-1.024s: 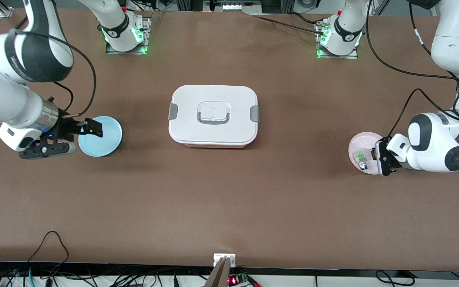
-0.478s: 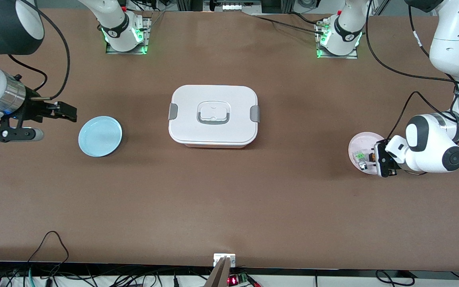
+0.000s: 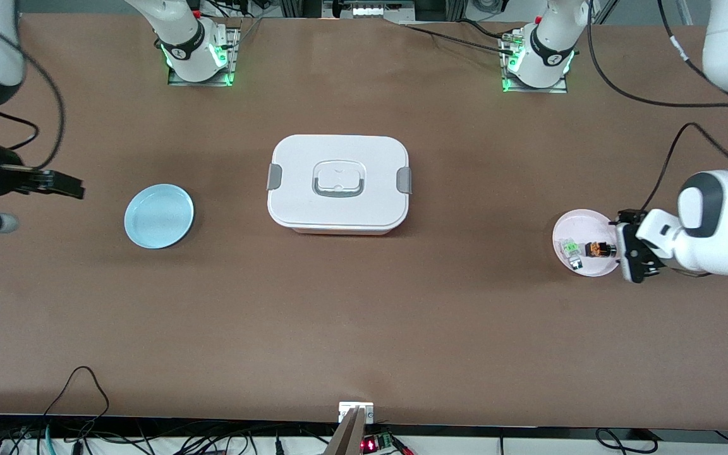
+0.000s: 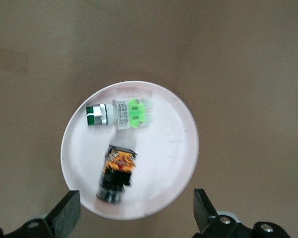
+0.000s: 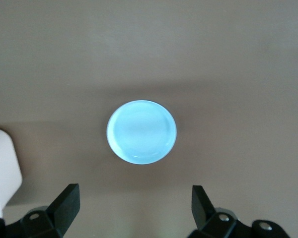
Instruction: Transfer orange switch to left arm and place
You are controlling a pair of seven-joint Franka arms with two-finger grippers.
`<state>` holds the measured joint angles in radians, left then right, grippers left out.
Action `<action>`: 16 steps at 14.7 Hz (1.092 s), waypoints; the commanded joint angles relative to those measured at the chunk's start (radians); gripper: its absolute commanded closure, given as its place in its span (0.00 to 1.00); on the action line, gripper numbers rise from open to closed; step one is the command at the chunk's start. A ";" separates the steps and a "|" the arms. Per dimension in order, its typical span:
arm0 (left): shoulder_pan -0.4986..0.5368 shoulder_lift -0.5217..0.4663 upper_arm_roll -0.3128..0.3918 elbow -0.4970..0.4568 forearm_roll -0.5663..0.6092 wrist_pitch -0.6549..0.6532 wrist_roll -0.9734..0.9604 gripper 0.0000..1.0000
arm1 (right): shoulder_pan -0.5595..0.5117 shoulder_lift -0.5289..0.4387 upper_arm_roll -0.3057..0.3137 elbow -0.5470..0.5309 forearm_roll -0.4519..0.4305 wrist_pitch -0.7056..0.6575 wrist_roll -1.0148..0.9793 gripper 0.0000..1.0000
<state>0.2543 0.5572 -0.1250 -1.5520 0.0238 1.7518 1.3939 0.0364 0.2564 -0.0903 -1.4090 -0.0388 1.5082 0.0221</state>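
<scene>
**Switch lies on the pink plate, both end effectors spread and clear of the plates**

The worktop (image 3: pixel 364 328) is a broad brown sheet, matte and plain. The two arm bases (image 3: pixel 196 54) sit at its twelve o'clock edge, each with green lights glowing. A tangle of dark cables (image 3: pixel 86 436) runs along the six o'clock edge, nearest the front camera.

With the white box (image 3: pixel 337 183) as the centre of the dial, lid on and grey clips at both ends:
- A light blue plate (image 3: pixel 158 215) lies at about nine o'clock, toward the right arm's end.
- A pale pink plate (image 3: pixel 582 222) lies at about three to four o'clock, toward the left arm's end.

The orange switch (image 3: pixel 599 249) lies on its side on the pink plate. Just beside it is a clear switch with a green part (image 3: pixel 570 248).

The left end effector (image 3: pixel 629 248) hangs at the plate's rim with its fingers spread wide, touching nothing. A second ago it was partly closed right over the switch. It has since let go and risen almost straight up.

The right end effector (image 3: pixel 73 187) is also spread wide. A second ago it hung over the blue plate. It has since pulled well away to the worktop's edge at the right arm's end.
</scene>
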 commanded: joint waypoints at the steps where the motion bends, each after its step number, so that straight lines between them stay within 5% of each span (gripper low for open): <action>1: 0.000 -0.010 -0.013 0.172 0.030 -0.216 -0.142 0.00 | -0.038 -0.012 0.006 -0.019 -0.006 -0.016 -0.059 0.00; 4: -0.018 -0.014 -0.015 0.308 0.030 -0.453 -0.329 0.00 | -0.027 -0.011 0.014 -0.010 -0.036 -0.028 -0.024 0.00; 7: -0.062 -0.101 -0.018 0.328 0.027 -0.578 -0.582 0.00 | -0.027 -0.031 0.015 -0.039 -0.036 -0.025 -0.011 0.00; 11: -0.128 -0.183 -0.018 0.326 0.033 -0.615 -0.884 0.00 | -0.030 -0.208 0.000 -0.324 -0.033 0.178 -0.034 0.00; 13: -0.160 -0.267 -0.016 0.261 0.028 -0.614 -1.037 0.00 | -0.029 -0.239 -0.002 -0.364 -0.035 0.211 -0.036 0.00; 16: -0.179 -0.448 -0.013 0.022 0.022 -0.407 -1.180 0.00 | -0.030 -0.232 -0.002 -0.351 -0.032 0.204 -0.037 0.00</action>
<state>0.0817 0.2718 -0.1448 -1.3147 0.0241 1.2129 0.2930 0.0056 0.0533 -0.0932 -1.7278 -0.0580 1.6916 -0.0079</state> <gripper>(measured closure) 0.000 0.000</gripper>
